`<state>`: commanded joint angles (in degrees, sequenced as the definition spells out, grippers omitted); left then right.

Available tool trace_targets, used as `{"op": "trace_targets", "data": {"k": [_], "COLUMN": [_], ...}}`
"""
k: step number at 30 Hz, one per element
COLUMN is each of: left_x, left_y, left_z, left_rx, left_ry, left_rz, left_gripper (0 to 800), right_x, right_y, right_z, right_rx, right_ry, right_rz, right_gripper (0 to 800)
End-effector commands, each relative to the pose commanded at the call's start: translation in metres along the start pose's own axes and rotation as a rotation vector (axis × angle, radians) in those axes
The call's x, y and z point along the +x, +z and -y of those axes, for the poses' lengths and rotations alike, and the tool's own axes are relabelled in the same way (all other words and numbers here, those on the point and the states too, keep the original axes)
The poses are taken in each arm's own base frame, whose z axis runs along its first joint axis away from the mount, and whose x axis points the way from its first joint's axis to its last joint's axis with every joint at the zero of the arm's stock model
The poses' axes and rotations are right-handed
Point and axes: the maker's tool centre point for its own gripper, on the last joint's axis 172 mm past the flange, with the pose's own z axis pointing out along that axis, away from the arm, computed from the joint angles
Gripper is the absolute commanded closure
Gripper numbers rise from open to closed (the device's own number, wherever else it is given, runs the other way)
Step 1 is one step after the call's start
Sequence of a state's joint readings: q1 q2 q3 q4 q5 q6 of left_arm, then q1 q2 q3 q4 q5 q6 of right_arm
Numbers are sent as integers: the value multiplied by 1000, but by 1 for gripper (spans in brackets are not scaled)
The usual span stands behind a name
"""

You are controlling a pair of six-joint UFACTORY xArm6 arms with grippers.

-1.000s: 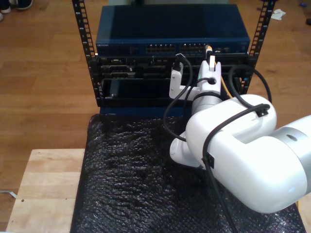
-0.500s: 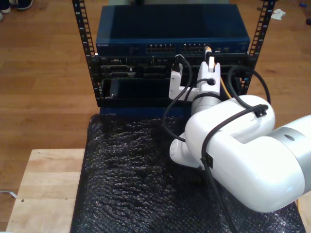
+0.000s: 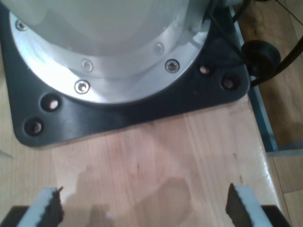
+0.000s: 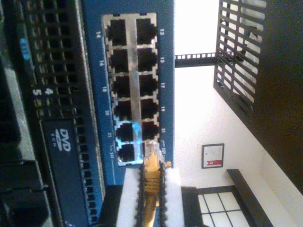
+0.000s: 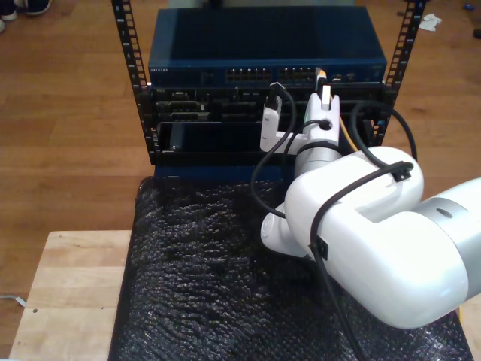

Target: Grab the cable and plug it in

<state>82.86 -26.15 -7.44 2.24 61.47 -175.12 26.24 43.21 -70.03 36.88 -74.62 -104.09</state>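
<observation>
Yellow-orange network cable point(image 4: 150, 182) pinched in my second gripper point(image 4: 150, 189), clear plug tip just short of blue switch's port block point(image 4: 132, 90); slight misalignment risks jamming between sockets. My first gripper point(image 3: 142, 208) gapes over wooden bench point(image 3: 156, 161)

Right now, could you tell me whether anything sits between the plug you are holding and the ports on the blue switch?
Nothing visible does. My second gripper is shut on the yellow cable, and its clear plug points at the switch, close to the end of the port block. The sockets nearest it look empty.
</observation>
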Motion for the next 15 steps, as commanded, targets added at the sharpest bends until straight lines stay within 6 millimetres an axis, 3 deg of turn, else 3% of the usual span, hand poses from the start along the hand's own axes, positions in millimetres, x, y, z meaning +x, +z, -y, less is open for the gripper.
{"op": "trace_targets", "data": {"k": [15], "left_x": [0], "left_y": [0], "left_z": [0], "left_rx": [0], "left_ry": [0], "left_rz": [0], "left_gripper": [0], "right_x": [-2], "right_y": [0], "right_z": [5], "right_rx": [9], "right_ry": [-4], "right_rz": [2], "right_gripper": [800]}}
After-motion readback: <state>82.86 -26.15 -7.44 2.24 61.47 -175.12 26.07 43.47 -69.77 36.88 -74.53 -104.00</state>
